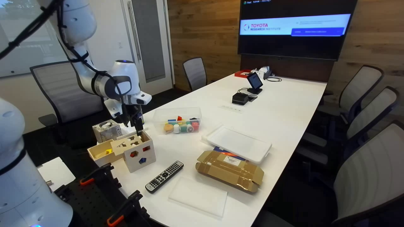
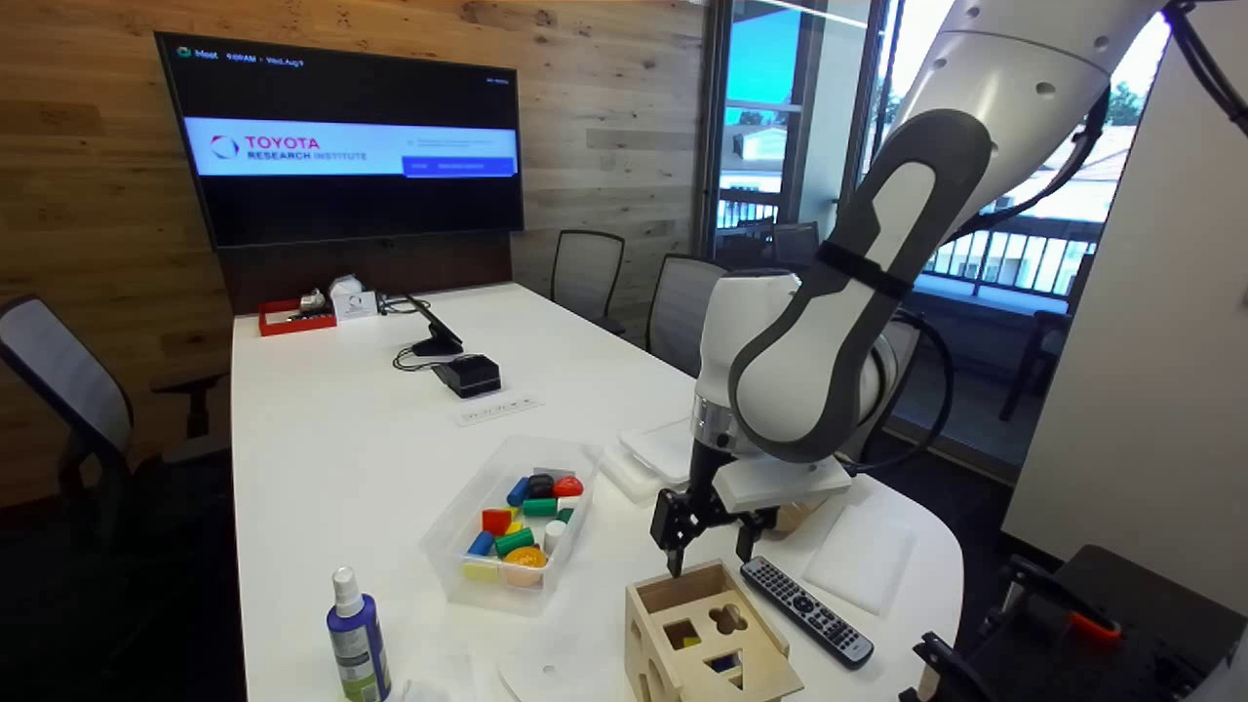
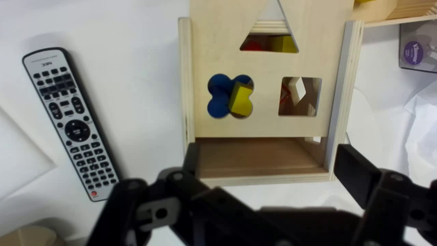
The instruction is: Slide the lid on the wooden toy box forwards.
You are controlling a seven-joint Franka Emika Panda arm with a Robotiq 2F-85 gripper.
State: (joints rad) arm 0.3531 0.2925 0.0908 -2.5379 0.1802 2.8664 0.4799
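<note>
The wooden toy box (image 1: 143, 155) is a pale cube with cut-out holes on the near end of the white table. It also shows in the other views (image 2: 640, 639) (image 3: 186, 85). Its lid (image 1: 127, 144) is a thin pale panel with clover, square and triangle holes. The lid (image 2: 751, 645) is partly slid off and overhangs one side, leaving a gap at the opposite end. In the wrist view the lid's (image 3: 266, 102) straight edge borders this gap. My gripper (image 2: 710, 558) is open and empty above the uncovered end. Its fingers (image 3: 269, 160) are spread less wide than the box.
A tan-gold wooden tray (image 1: 100, 153) stands beside the box, by the overhanging lid. A remote (image 1: 164, 176), a clear tub of coloured pieces (image 1: 159, 116), a tissue box (image 1: 109, 131), a cardboard box (image 1: 227, 170) and a spray bottle (image 2: 358, 643) stand around.
</note>
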